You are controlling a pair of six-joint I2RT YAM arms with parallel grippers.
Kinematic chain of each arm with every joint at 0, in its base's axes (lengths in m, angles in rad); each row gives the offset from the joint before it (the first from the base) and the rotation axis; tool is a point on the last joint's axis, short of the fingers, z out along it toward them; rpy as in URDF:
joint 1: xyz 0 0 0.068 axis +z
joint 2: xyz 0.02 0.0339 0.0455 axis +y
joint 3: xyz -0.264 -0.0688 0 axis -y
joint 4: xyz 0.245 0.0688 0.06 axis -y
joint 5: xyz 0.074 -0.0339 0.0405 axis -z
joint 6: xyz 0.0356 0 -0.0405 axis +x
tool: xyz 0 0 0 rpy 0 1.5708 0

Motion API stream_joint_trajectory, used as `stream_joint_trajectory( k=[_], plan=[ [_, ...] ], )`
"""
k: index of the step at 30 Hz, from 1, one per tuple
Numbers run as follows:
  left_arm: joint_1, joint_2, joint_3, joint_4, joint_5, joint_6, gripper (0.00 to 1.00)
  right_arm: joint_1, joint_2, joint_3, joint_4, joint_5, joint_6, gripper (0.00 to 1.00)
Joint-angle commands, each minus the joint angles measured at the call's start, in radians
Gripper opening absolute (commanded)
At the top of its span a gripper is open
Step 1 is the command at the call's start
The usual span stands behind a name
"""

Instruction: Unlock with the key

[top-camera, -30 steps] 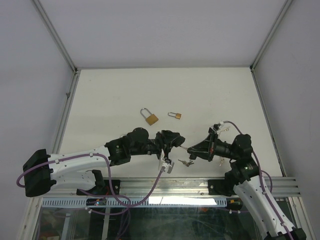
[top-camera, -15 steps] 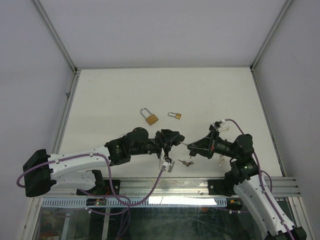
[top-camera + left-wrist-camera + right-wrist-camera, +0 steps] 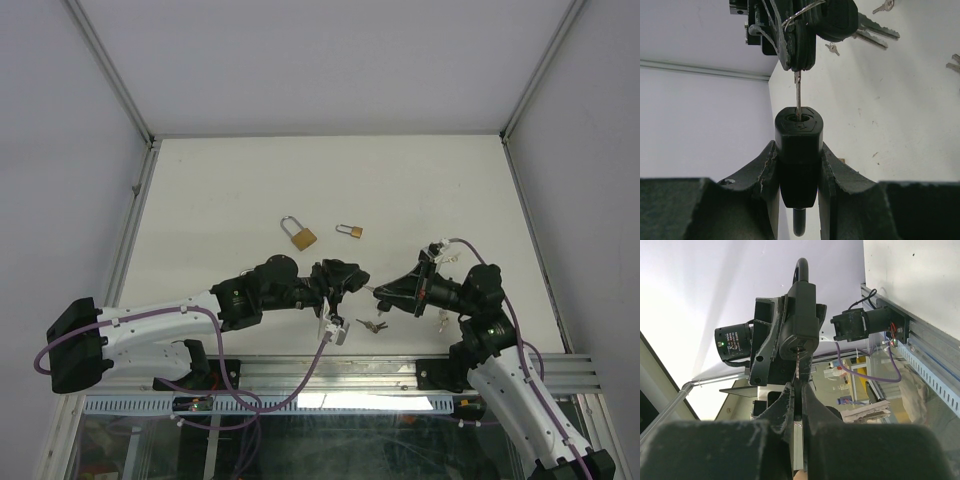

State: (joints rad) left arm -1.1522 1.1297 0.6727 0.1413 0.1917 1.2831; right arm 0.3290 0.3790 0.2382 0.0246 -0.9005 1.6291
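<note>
A black padlock (image 3: 798, 155) is clamped between my left gripper's (image 3: 798, 150) fingers, keyhole end toward the right arm; its shackle (image 3: 801, 270) points away. My right gripper (image 3: 799, 390) is shut on the black head of a key (image 3: 798, 365). The key's thin blade (image 3: 798, 95) runs straight into the keyhole, with most of the blade still showing. In the top view the two grippers meet tip to tip above the table's near edge: left (image 3: 345, 283), right (image 3: 383, 293). More keys (image 3: 875, 32) hang from the ring by the key's head.
Two brass padlocks (image 3: 303, 237) (image 3: 352, 231) lie on the white table beyond the grippers. Loose small keys (image 3: 373, 325) lie below the grippers near the front rail (image 3: 560, 370). Side walls border the table left and right.
My right wrist has shifted slightly while holding the key at the keyhole. The left arm and the black padlock have stayed put.
</note>
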Motion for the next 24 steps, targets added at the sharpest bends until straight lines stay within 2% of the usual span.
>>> stream_joint_trajectory(
  k=[1,4,10,18,21,24],
  plan=[
    [-0.01,-0.015,0.053,0.158,0.043,0.011,0.0,0.001,0.011,0.029,0.037,0.042,0.004,0.0],
    [-0.01,-0.011,0.057,0.158,0.048,0.019,0.0,0.001,0.035,0.049,0.023,0.043,-0.021,0.0],
    [-0.01,0.014,0.061,0.175,0.06,0.051,0.0,0.001,0.07,0.05,0.104,0.027,0.003,0.0],
    [-0.011,0.028,0.055,0.198,0.029,0.066,0.0,0.002,0.059,0.014,0.19,0.011,0.058,0.0],
    [-0.009,0.027,0.053,0.198,0.031,0.063,0.0,0.001,0.06,0.015,0.173,0.021,0.046,0.0],
    [-0.01,0.025,0.053,0.195,0.035,0.055,0.0,0.001,0.082,-0.013,0.296,0.028,0.101,0.0]
  ],
)
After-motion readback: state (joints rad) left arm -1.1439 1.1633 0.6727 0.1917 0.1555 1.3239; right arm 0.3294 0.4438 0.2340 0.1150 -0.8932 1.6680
